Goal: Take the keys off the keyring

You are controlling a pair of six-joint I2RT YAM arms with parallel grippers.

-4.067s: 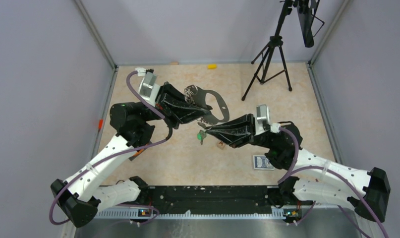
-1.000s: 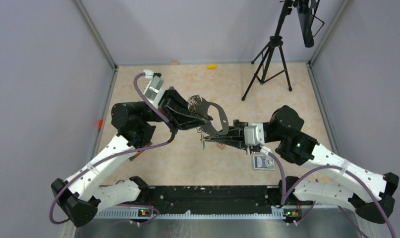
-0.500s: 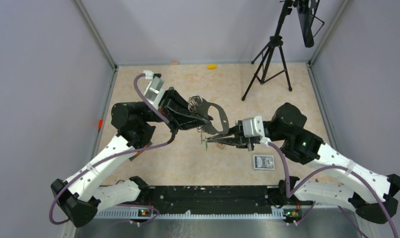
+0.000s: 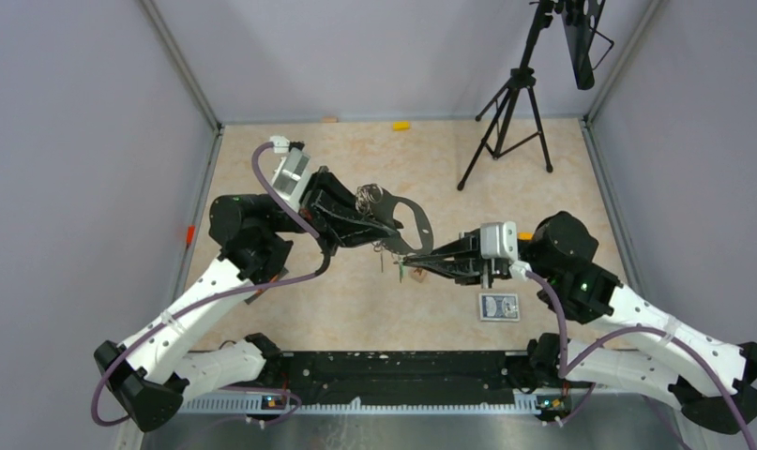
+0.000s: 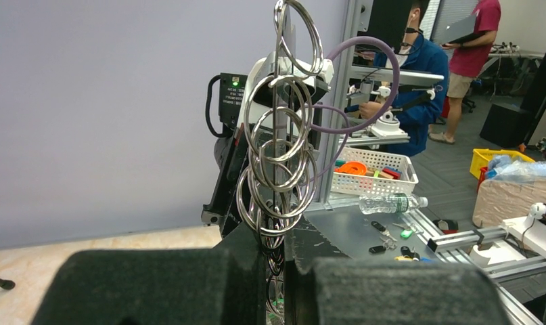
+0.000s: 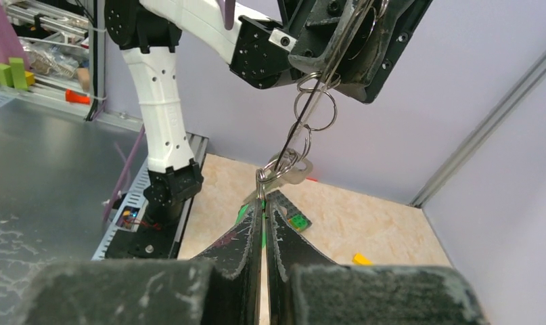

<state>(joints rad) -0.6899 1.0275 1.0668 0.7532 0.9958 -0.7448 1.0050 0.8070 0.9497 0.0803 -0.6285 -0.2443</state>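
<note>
The grey keyring (image 4: 410, 223) is held in the air above the floor's middle, with my left gripper (image 4: 386, 228) shut on its edge. Seen from the left wrist, the keyring (image 5: 279, 128) is an edge-on thin plate carrying several steel split rings, clamped in the left gripper (image 5: 277, 261). The keys (image 4: 394, 257) dangle below it. My right gripper (image 4: 401, 266) comes in from the right and is shut on them. In the right wrist view the right gripper (image 6: 263, 202) pinches the green key (image 6: 245, 214) and its small ring. A silvery key (image 6: 291, 173) hangs just above the tips.
A black tripod (image 4: 508, 122) stands at the back right. A yellow piece (image 4: 401, 125) lies by the back wall and a blue card box (image 4: 499, 307) near the front right. A grey plate with a green brick (image 6: 291, 211) lies on the floor beneath the left arm.
The right arm's elbow has swung right and its gripper has shifted slightly right, still shut on the keys. The left arm and the keyring have barely moved.
</note>
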